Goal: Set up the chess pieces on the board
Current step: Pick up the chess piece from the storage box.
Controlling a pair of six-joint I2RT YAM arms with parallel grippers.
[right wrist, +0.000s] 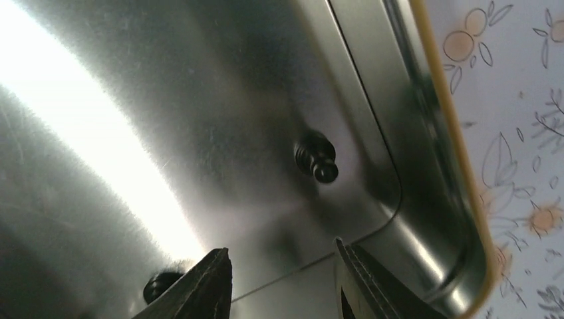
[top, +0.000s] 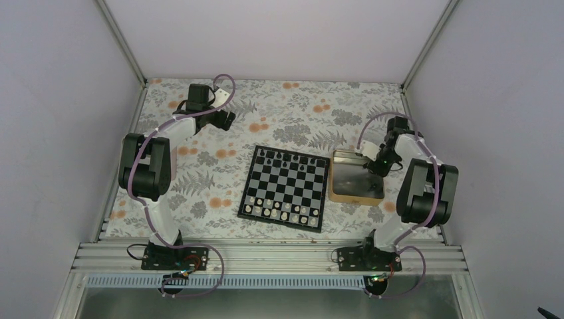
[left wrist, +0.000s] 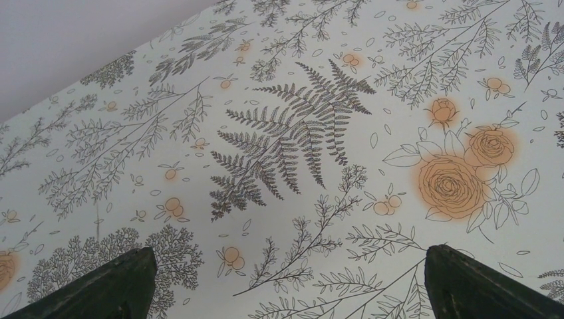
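While over tray point(top: 356, 198), right end effector point(right wrist: 281, 247) — agape

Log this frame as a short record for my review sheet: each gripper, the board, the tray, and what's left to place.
left gripper: open, holding nothing, over the bare floral tablecloth, far left of the board
right gripper: open, holding nothing, low inside the tray
board: centre of the table; black pieces on the two far rows, the second only partly filled, white pieces on the two near rows
tray: just right of the board, shiny floor
left to place: a black piece lying on the tray floor ahead of the right fingers; a second dark blob by one finger, too blurred to name
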